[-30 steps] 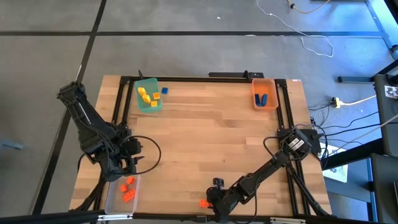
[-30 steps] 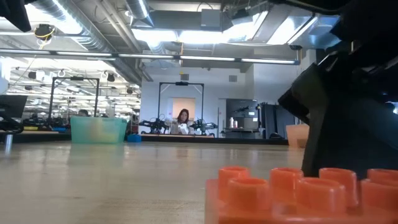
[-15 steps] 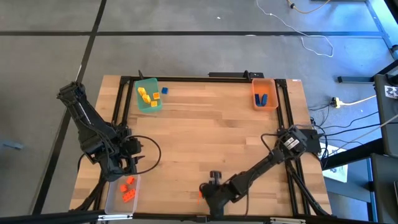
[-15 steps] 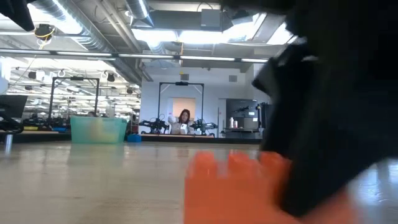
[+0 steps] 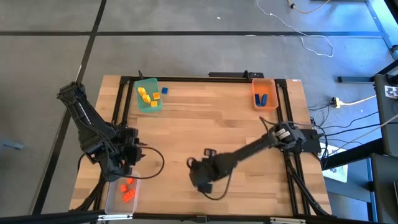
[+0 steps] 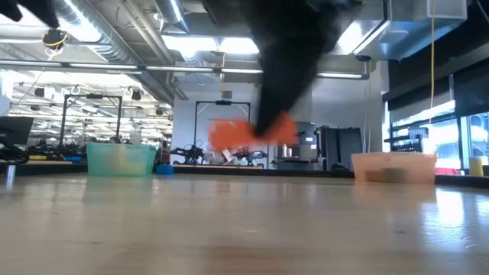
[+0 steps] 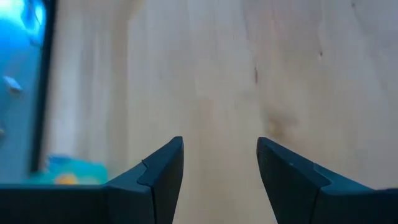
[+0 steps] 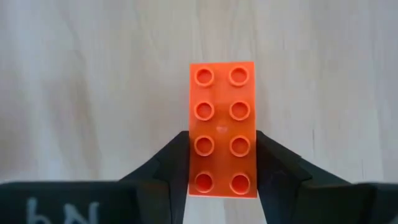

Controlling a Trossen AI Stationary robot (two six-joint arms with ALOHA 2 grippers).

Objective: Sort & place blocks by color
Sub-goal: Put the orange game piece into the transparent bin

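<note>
An orange-red brick (image 8: 222,127) with eight studs sits between the fingers of my right gripper (image 8: 222,144), which is shut on it. In the high view that gripper (image 5: 198,177) hangs over the table's middle, near its near edge. The low view shows the brick (image 6: 246,131) in the air. My left gripper (image 7: 219,146) is open over bare wood, just beyond the clear bin (image 5: 114,198) with orange-red blocks (image 5: 128,190). Yellow blocks (image 5: 145,96) lie in the green bin (image 5: 149,106), and a blue block (image 5: 164,91) lies on the table beside it. My right gripper pinches the orange-red brick between its two fingers (image 8: 176,157), one on each long side, at one end of the brick (image 8: 217,182). The fingers come from above, pointing down. The brick is lifted clear of the table and lies level, studs up.
An orange bin (image 5: 264,104) with blue blocks (image 5: 262,98) stands at the far right corner. A black frame (image 5: 186,79) runs along the table's far and side edges. Bare wood lies between the bins. A person shows far off in the room (image 6: 227,145).
My right gripper has taken the orange-red brick off the table by the near edge and carried it up, toward the left and far edges. The brick, which stood on the wood, is now lifted clear.
</note>
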